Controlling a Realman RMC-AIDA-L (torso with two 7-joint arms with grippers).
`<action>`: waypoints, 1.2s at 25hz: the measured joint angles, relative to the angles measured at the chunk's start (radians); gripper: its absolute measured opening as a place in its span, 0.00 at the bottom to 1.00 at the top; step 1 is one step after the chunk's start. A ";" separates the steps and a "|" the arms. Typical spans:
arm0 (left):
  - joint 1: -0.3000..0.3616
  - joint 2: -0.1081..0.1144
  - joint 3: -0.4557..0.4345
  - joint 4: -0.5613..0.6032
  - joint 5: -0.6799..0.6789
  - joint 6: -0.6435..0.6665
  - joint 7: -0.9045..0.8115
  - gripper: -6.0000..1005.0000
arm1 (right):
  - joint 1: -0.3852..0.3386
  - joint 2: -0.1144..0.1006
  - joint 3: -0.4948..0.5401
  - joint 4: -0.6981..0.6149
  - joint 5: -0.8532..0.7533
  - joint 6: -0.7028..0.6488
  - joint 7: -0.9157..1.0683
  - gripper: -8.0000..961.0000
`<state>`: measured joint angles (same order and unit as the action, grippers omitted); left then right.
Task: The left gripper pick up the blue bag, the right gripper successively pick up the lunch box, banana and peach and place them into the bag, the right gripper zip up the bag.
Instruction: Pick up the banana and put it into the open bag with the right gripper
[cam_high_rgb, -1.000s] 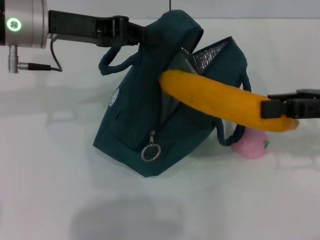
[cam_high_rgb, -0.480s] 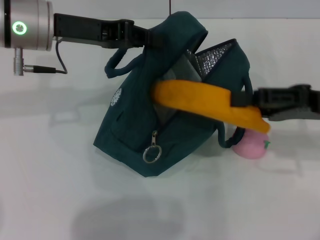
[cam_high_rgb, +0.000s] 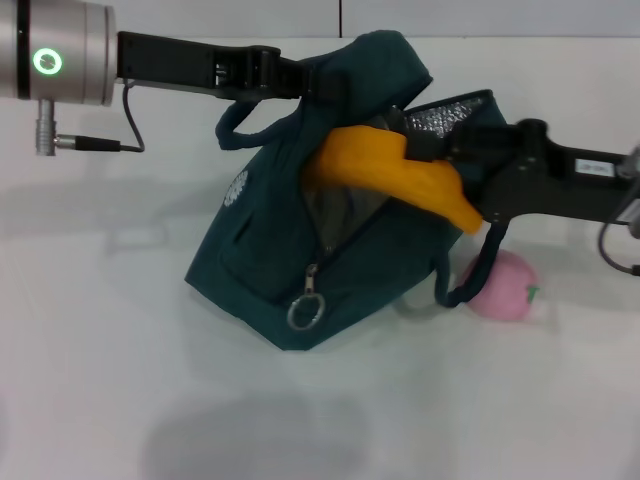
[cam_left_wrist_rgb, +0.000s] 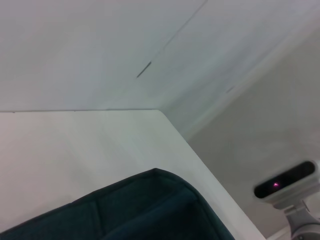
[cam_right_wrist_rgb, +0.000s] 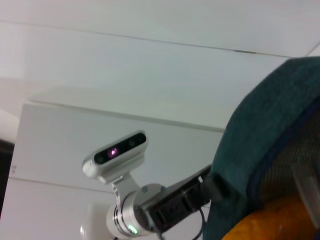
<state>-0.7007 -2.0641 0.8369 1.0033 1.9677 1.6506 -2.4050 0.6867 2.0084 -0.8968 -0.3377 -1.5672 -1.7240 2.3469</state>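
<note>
head: left gripper (cam_high_rgb: 305, 82) clamped on blue bag (cam_high_rgb: 270, 260) top, mouth held open; right gripper (cam_high_rgb: 440, 150) gripping banana (cam_high_rgb: 400, 175), long axis slanting into the mouth, tip inside | left wrist: bag edge (cam_left_wrist_rgb: 150, 210) only | right wrist: banana (cam_right_wrist_rgb: 280, 220) inside liner
</note>
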 joint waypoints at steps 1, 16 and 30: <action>-0.001 0.000 0.003 0.000 -0.001 0.000 0.002 0.09 | 0.007 0.004 -0.003 0.003 0.000 0.012 0.013 0.49; 0.001 -0.003 0.016 0.000 -0.001 0.000 0.015 0.09 | 0.067 0.005 -0.148 0.021 -0.009 0.121 0.070 0.49; -0.005 -0.007 0.016 0.000 -0.001 0.000 0.015 0.09 | 0.059 -0.024 -0.172 -0.085 -0.026 0.132 -0.057 0.50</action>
<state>-0.7055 -2.0716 0.8526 1.0032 1.9663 1.6502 -2.3899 0.7456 1.9846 -1.0686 -0.4222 -1.5934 -1.5915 2.2901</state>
